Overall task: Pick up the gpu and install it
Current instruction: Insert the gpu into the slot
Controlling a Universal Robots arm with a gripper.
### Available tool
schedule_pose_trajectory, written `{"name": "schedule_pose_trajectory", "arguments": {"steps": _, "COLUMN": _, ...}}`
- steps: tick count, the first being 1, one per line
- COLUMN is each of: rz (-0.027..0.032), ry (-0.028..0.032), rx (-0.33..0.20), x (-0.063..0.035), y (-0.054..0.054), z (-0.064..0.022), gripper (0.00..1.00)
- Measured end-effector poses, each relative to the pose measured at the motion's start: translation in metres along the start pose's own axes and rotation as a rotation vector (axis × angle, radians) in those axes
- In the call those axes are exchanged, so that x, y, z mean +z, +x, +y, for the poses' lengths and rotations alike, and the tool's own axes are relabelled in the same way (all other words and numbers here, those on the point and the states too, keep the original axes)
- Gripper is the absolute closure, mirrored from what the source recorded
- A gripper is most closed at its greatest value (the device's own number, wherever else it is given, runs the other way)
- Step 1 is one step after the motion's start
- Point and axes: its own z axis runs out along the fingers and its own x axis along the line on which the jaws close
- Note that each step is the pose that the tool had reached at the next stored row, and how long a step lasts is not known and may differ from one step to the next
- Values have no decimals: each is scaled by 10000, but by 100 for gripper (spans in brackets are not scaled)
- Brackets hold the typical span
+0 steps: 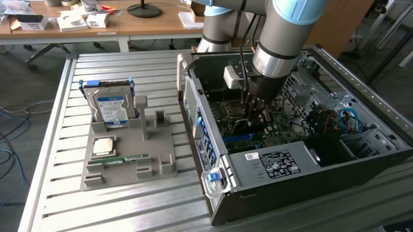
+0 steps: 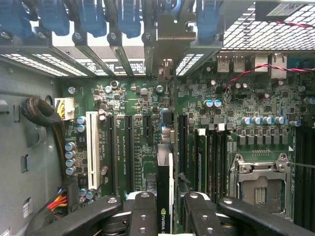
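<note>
Arm reaches straight down into case, tool clamped on gpu.

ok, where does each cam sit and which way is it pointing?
Exterior view: off the arm, raised beside the table, looking down into the open computer case; shows the arm, with the gripper inside the case.
Wrist view: on the wrist, facing the motherboard; shows the fingers gripping the gpu edge-on.
Shared: gripper, motherboard.
</note>
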Motion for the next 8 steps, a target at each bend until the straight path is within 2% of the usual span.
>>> {"name": "schedule_pose_trajectory", "arguments": {"steps": 8, "rz": -1, "ry": 1, "rx": 0, "x": 6, "y": 0, "z": 2, "gripper": 74}}
